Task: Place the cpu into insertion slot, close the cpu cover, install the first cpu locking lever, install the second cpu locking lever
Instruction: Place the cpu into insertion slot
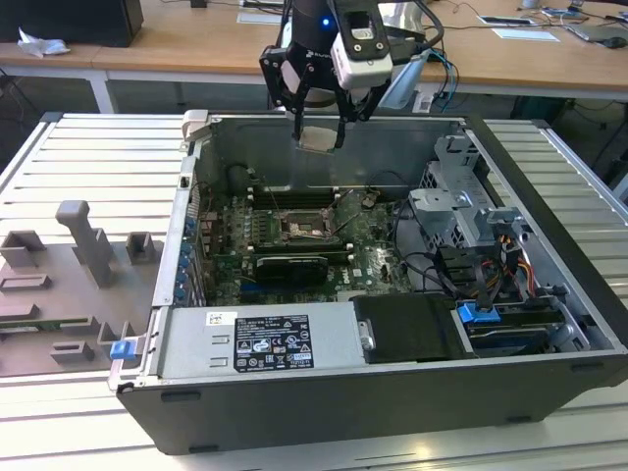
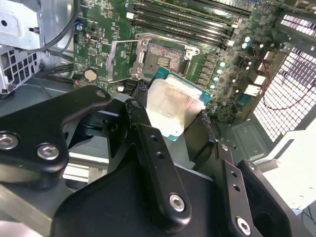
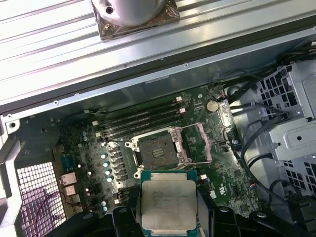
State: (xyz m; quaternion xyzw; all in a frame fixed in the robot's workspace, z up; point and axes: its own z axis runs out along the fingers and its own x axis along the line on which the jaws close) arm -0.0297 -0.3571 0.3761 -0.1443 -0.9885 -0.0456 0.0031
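**A:** Where is the cpu?

**B:** It is clamped flat between the fingers of the end effector, in the air above the open computer case, near its back wall. In the first wrist view its pale metal face shows, with a green edge around it.

**A:** And the insertion slot?

**B:** It is open and bare. In the exterior view it lies at six o'clock from the cpu, on the motherboard on the case floor. The cpu cover stands tipped up just beside the slot.

**A:** What else does the case hold?

**B:** Memory slots sit at twelve o'clock of the slot and a black card at six. A drive cage and cables are at three, and a labelled grey box runs along the front wall.

**A:** And outside it?

**B:** The case lies on a ribbed metal surface. At nine o'clock in the exterior view, a grey tray carries grey blocks.
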